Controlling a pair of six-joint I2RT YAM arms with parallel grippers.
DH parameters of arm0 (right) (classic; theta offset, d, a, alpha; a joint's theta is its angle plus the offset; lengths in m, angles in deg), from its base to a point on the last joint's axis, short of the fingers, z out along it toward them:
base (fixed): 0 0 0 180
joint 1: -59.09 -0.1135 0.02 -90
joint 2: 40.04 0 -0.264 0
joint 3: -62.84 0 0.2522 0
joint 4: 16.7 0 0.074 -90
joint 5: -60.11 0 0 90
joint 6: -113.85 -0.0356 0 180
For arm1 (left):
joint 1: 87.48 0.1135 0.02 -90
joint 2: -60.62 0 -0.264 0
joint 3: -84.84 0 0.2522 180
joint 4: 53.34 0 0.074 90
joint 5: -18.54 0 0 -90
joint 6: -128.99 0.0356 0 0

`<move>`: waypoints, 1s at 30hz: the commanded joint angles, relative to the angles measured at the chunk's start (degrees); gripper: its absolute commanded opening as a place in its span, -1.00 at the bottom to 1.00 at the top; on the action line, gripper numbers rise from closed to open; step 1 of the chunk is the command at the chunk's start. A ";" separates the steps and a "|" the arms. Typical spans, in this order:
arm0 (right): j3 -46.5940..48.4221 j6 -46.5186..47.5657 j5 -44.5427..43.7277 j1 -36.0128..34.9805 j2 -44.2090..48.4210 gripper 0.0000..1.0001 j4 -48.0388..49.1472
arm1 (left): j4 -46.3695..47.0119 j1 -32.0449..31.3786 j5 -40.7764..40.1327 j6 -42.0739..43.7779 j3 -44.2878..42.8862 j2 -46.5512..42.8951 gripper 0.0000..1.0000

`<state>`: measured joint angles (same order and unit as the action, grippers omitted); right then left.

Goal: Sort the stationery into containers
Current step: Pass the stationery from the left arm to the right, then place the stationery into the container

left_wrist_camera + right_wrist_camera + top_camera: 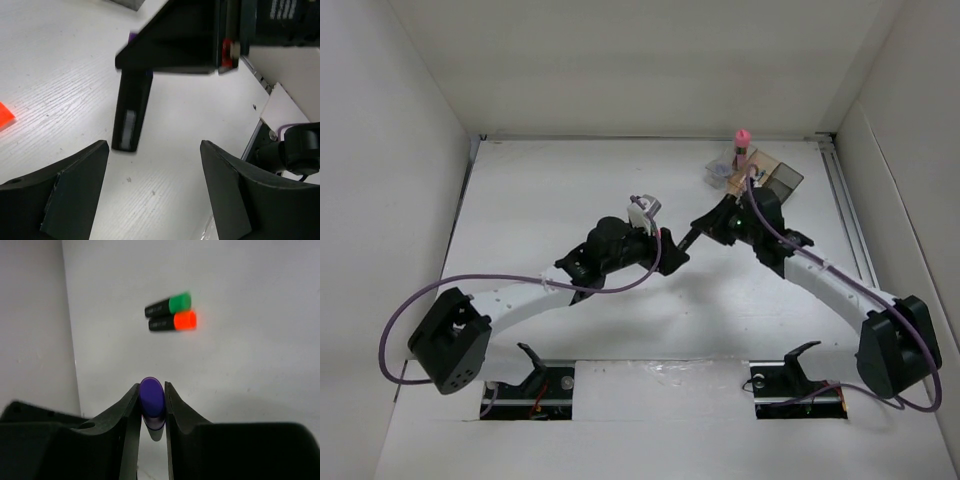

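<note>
My right gripper (151,388) is shut on a black marker with a purple end (151,399), which sticks out at a slant from its fingers. From above, this marker (688,241) hangs at the table's middle in the right gripper (701,230). My left gripper (152,150) stands open just beside it, with nothing between its fingers (75,180); the marker's black barrel (131,112) hangs ahead of them. The green-ended marker (168,305) and the orange-ended marker (173,321) lie side by side on the table. The containers (778,176) stand at the back right with the pink-capped bottle (741,140).
White walls close in the table on the left, back and right. A metal rail (850,220) runs along the right edge. Two black holders (534,360) (800,358) sit at the near edge. Purple cables trail from both arms.
</note>
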<state>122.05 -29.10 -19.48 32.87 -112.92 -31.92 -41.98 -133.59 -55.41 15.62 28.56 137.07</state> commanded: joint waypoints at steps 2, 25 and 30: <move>8.94 1.70 -9.16 5.38 -0.95 -0.84 -2.58 | 4.22 0.14 -3.04 0.88 4.01 -5.76 0.45; 32.50 3.47 -35.29 30.08 -25.02 -0.81 -14.54 | 3.00 0.14 -5.06 1.23 7.01 -11.85 0.47; 36.19 3.99 -34.76 29.47 -28.98 -0.76 -14.54 | 1.95 0.14 -6.82 1.23 6.49 -11.23 0.47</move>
<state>153.83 -25.89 -53.46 62.86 -141.01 -46.98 -40.91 -133.52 -60.61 16.86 35.09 126.12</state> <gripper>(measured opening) 0.269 0.731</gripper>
